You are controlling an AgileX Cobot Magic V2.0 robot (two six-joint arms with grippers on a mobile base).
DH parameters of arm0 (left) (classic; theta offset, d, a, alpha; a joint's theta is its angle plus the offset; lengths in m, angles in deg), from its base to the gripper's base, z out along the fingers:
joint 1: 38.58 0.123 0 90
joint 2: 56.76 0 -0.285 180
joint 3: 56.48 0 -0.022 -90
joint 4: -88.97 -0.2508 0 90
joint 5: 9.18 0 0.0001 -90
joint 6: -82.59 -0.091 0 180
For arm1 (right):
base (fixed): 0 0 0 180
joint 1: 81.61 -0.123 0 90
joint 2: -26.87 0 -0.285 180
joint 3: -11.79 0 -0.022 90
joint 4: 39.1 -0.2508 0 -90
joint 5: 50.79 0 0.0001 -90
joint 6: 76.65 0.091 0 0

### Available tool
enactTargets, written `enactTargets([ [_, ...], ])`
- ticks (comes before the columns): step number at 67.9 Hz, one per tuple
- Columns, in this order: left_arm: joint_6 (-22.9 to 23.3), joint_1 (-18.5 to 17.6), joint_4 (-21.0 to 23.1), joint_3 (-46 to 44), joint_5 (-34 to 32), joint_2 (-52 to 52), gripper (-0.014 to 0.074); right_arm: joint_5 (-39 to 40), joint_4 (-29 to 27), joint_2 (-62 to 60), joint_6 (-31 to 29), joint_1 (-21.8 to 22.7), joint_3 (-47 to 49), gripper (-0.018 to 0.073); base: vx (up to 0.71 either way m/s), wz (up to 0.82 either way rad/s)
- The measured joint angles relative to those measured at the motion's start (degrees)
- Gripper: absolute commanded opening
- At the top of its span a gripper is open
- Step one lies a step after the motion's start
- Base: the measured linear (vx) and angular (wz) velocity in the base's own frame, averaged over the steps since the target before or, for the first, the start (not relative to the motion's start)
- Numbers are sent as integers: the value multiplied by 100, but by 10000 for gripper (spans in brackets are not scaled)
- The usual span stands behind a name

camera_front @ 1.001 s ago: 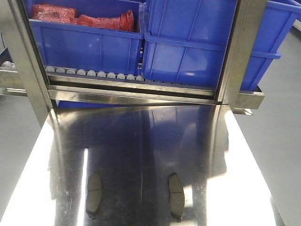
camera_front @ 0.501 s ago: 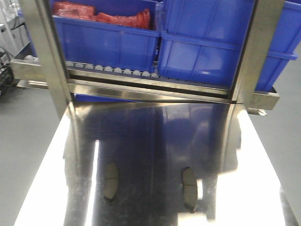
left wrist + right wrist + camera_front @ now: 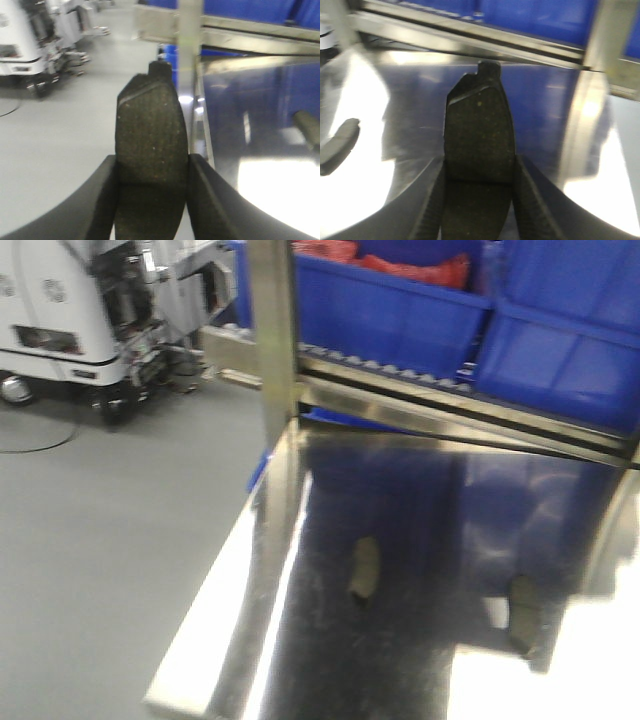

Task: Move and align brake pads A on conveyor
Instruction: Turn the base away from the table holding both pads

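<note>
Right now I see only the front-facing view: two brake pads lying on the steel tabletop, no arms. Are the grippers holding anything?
Observer: Yes, the left gripper is shut on a brake pad, gritty face toward its camera.
Reviewer: And the right?
Observer: The right gripper is shut on another pad, above the steel tabletop.
Reviewer: Left one over the table too?
Observer: Mostly grey floor shows behind it; the steel tabletop lies alongside.
</note>
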Motion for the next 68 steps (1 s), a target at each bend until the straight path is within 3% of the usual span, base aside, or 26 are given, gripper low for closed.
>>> enactTargets([
  [68,0,0,-5,0,0,0,-6,0,0,0,-30,0,0,-4,-20,70],
])
